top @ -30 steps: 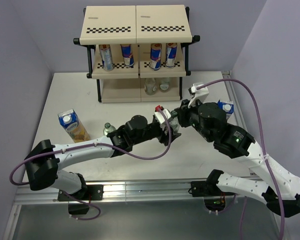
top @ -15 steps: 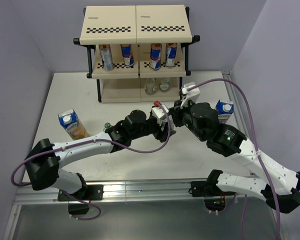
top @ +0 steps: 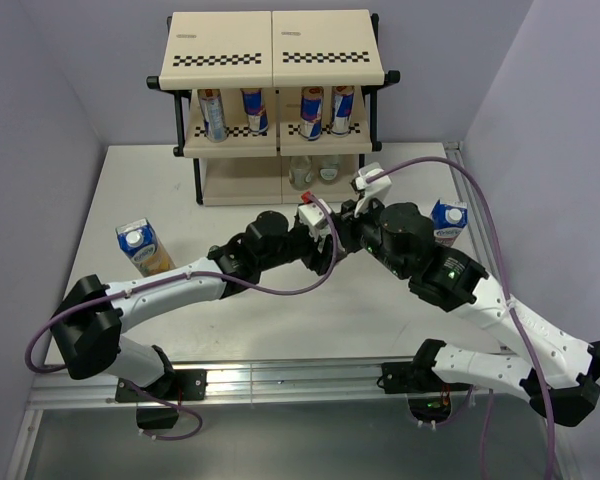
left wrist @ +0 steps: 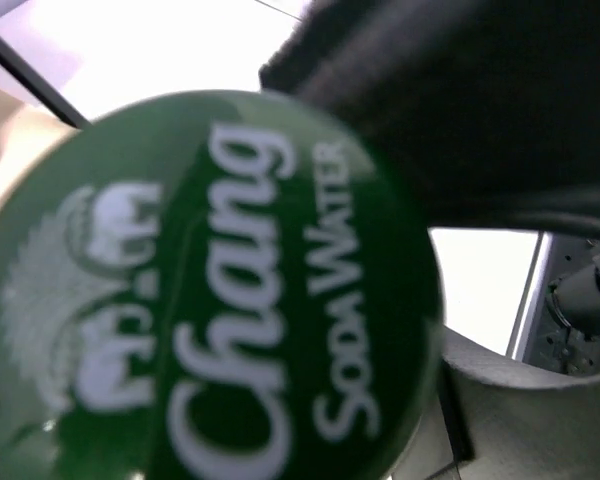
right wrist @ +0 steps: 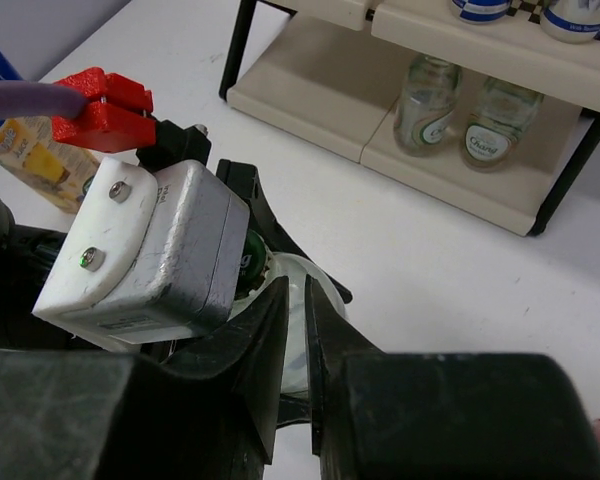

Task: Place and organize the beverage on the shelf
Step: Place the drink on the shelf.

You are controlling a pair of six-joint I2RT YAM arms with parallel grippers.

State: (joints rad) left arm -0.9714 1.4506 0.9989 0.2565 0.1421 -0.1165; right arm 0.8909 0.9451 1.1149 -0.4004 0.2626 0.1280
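**Both arms have moved to the left, and one bottle has come with them.**
At far left the yellow carton [top: 143, 248] stands alone on the surface [top: 310, 320]. At mid-surface the left gripper [top: 327, 252] is clamped on a green-capped bottle [left wrist: 210, 290], now closer to the bottom tier, where two matching bottles [right wrist: 425, 95] already stand. Just beside it the right gripper [right wrist: 296, 300] has moved left too, its jaws closed on nothing. The other carton [top: 447, 220] waits at far right. The held bottle looks bound for that lower tier.
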